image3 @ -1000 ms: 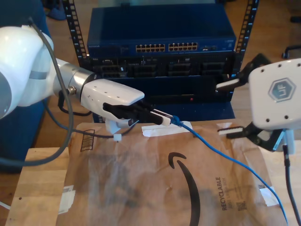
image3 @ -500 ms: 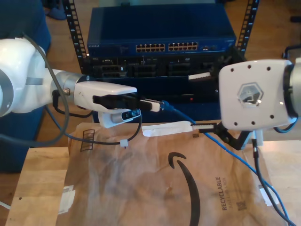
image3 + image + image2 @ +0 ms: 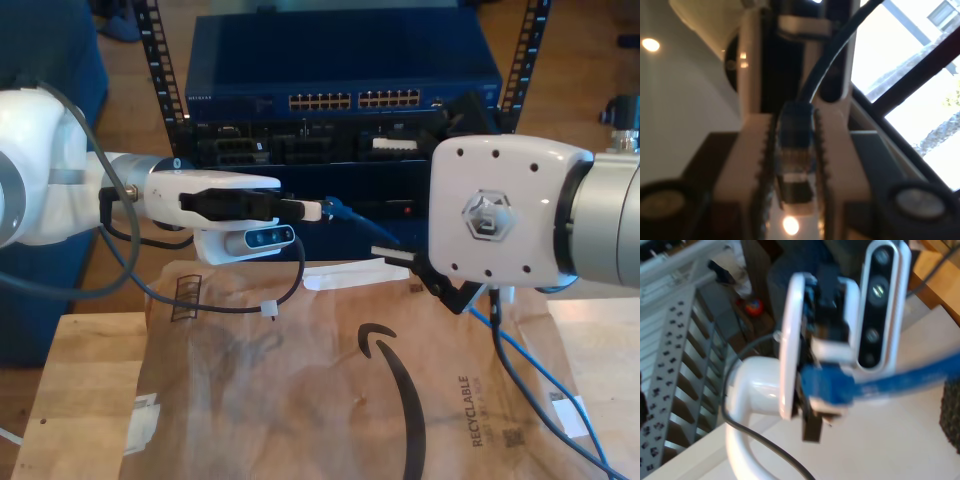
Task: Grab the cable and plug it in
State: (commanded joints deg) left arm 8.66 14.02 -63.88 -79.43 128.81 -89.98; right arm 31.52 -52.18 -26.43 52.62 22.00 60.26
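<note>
My first gripper (image 3: pixel 318 210) is clamped on the plug of the cable (image 3: pixel 345 212), its long axis lying level along the jaws and aimed at my second gripper (image 3: pixel 400 252). That one's jaws stand wide apart. The switch (image 3: pixel 340 60) stands behind.
</note>
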